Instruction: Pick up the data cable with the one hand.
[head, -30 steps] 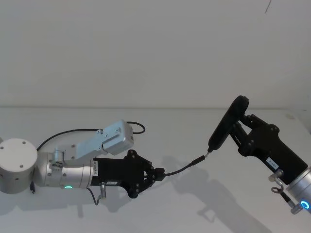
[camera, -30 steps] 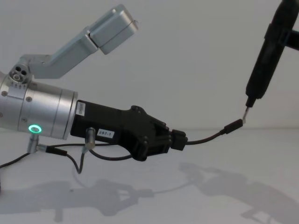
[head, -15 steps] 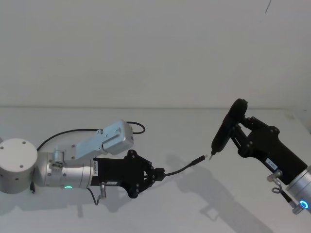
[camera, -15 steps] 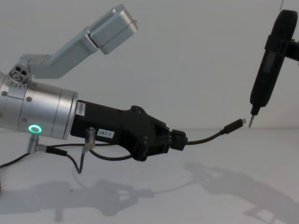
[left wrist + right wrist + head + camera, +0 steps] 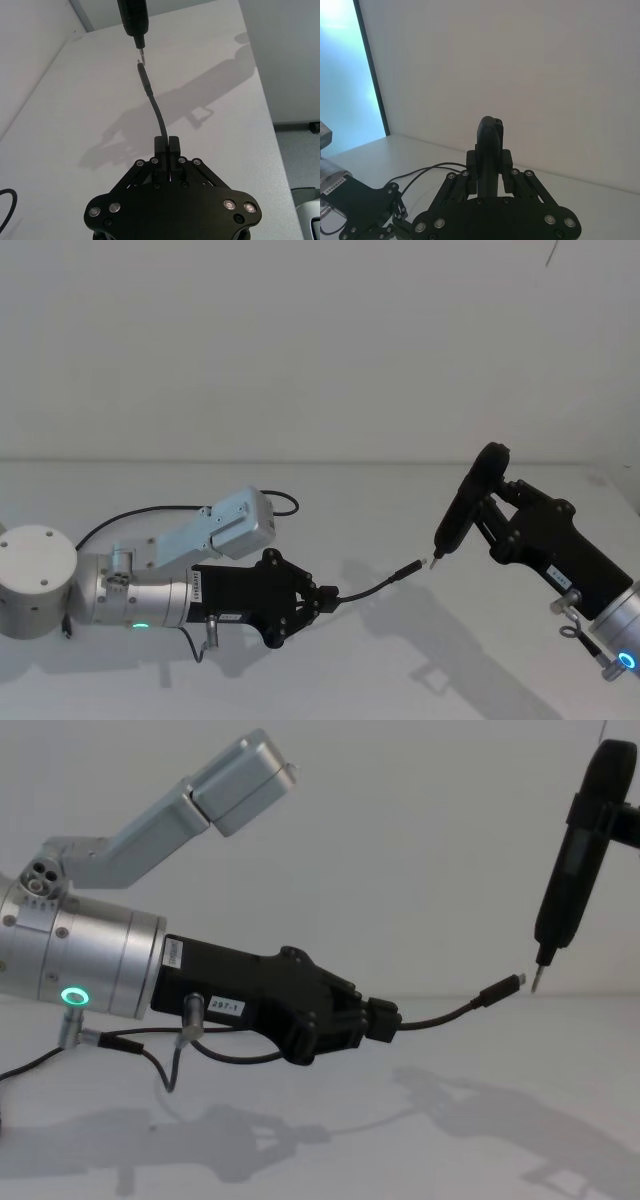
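The data cable (image 5: 375,588) is a thin black lead that ends in a small plug (image 5: 408,570) with a silver tip. My left gripper (image 5: 325,597), black and angular on a silver wrist with a green ring light, is shut on the cable's near end (image 5: 167,145) and holds it above the white table. The cable (image 5: 440,1016) curves up and forward to its plug (image 5: 500,990). My right gripper (image 5: 490,508) is shut on a slender black tool (image 5: 572,870). Its thin metal tip (image 5: 434,561) hangs a small gap from the plug.
A white table (image 5: 400,670) runs under both arms, with a white wall behind. Another thin black cable (image 5: 285,502) loops on the table behind the left arm. A short dark wire (image 5: 170,1055) loops off the left wrist. The table's edge (image 5: 272,125) drops off beside it.
A second ago the tool's tip touched the plug. My right gripper has since drawn the tool slightly back and away, opening a small gap. The left gripper and cable have stayed still.
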